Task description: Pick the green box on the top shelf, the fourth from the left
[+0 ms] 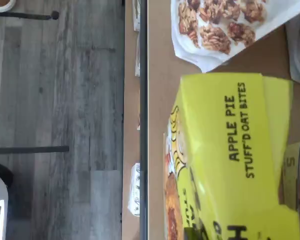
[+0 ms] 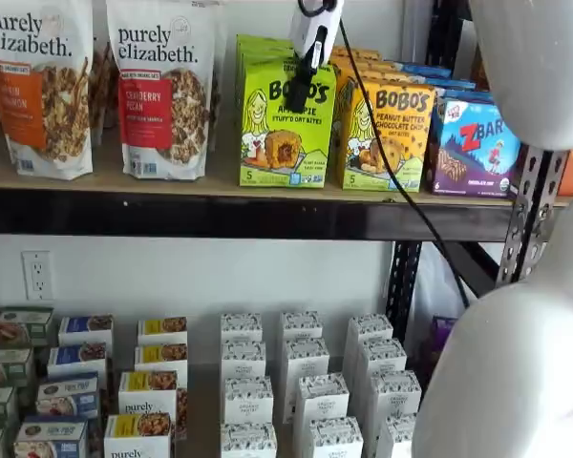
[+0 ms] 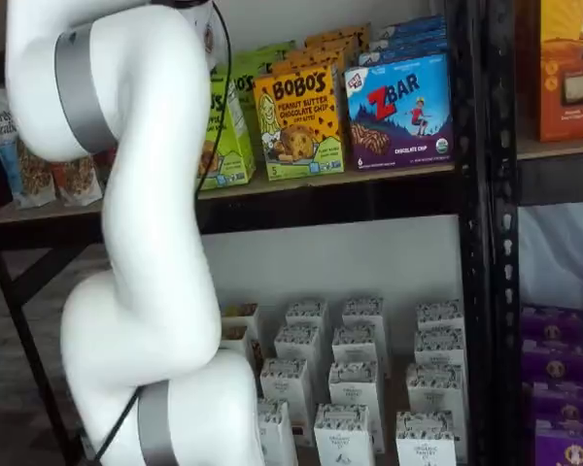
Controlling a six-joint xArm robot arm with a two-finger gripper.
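Lime-green cardboard box (image 2: 285, 129) printed "BOBO'S APPLE PIE stuff'd oat bites", upright on long tan wooden top shelf (image 2: 210, 181) with thick black front beam, upper centre of a shelf view. Same box partly hidden behind white arm (image 3: 146, 243) at upper left of a shelf view, only its right face and edge showing (image 3: 223, 131). Tool (image 2: 302, 81), white body with black fingers, hanging from top edge of frame at upper centre, black cable trailing down to the right; fingers closed down over top front edge of the green box, box pinched between them as far as visible. Yellow-orange Bobo's peanut butter chocolate chip box (image 2: 387, 138) just beside green box on its right, blue ZBar box (image 2: 473, 148) further right. Two white "purely elizabeth" granola bags (image 2: 162, 86) at upper left of frame, left of the green box. Wrist view: green box top (image 1: 230, 150) lettered "APPLE PIE STUFF'D OAT BITES", filling much of frame, tan shelf board under it, grey wood-plank floor (image 1: 55, 120) beyond shelf edge. Lower shelf: rows of small white cartons (image 2: 306, 391), lower centre of frame.
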